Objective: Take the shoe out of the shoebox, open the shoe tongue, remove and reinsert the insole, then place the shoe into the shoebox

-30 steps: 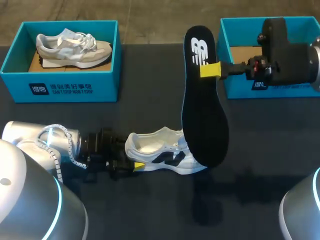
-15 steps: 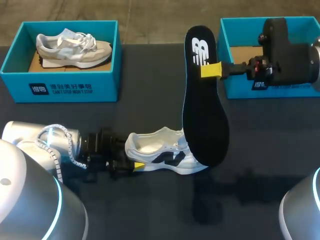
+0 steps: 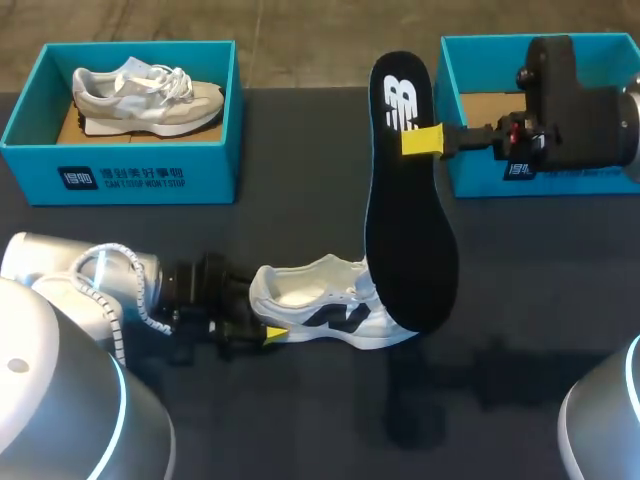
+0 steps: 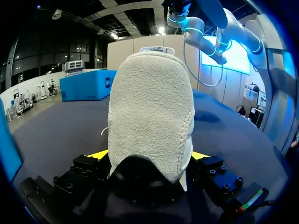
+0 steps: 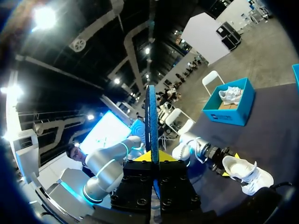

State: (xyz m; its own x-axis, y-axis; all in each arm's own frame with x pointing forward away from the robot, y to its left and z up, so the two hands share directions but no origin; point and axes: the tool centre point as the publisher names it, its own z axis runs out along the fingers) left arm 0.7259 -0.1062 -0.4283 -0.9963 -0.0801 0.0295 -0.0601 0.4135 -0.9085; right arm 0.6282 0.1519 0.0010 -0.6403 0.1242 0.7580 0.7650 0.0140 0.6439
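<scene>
The white shoe [image 3: 330,312] stands upright on the dark counter [image 3: 300,430], in the lower middle of the frame. Its toe points to the right. The left tool [image 3: 265,322] comes in from the lower left and is closed on the heel of the shoe. In the left wrist view the heel [image 4: 152,116] sits between the two yellow tips of the left tool [image 4: 149,156], and both tips press on it.

The black insole [image 3: 405,220] is out of the shoe. It hangs in the air in the middle of the frame, with its low end in front of the shoe's toe. The right tool [image 3: 420,140] comes in from the upper right and grips the insole near its top. In the right wrist view the insole [image 5: 151,116] stands on edge between the fingers of the right tool [image 5: 154,156].

The right shoebox [image 3: 480,180] is blue and sits at the upper right. The left shoebox [image 3: 120,170] at the upper left holds a grey shoe [image 3: 145,95].
</scene>
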